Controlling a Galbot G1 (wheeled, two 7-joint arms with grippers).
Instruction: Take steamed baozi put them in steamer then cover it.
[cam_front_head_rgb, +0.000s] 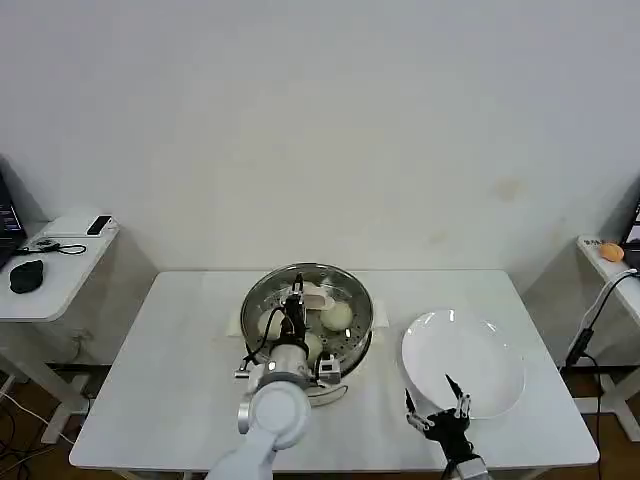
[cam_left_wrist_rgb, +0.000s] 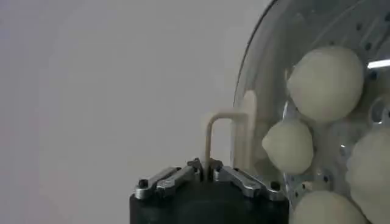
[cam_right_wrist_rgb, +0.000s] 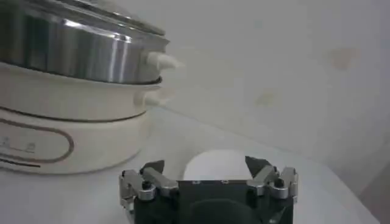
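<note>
The steamer (cam_front_head_rgb: 356, 296) stands mid-table, its steel wall (cam_right_wrist_rgb: 79, 58) on a white base (cam_right_wrist_rgb: 61, 131). Several steamed baozi (cam_front_head_rgb: 339, 316) lie on its perforated tray (cam_left_wrist_rgb: 365, 42); four (cam_left_wrist_rgb: 326, 84) (cam_left_wrist_rgb: 288, 146) show through glass. The clear cover (cam_left_wrist_rgb: 262, 79) lies over the pot. My left gripper (cam_front_head_rgb: 295, 300) (cam_left_wrist_rgb: 204, 167) is above it, shut on the cover's whitish bar handle (cam_left_wrist_rgb: 222, 131). At the table's front right, my right gripper (cam_front_head_rgb: 438, 405) (cam_right_wrist_rgb: 205, 165) stands open and holds nothing, just in front of the white plate (cam_front_head_rgb: 470, 360).
The white table (cam_front_head_rgb: 180, 370) has free room left of the steamer. A side table (cam_front_head_rgb: 60, 250) at the far left holds a mouse and small devices. Another at the far right carries an orange object (cam_front_head_rgb: 611, 252), with a cable (cam_front_head_rgb: 590, 325) hanging down.
</note>
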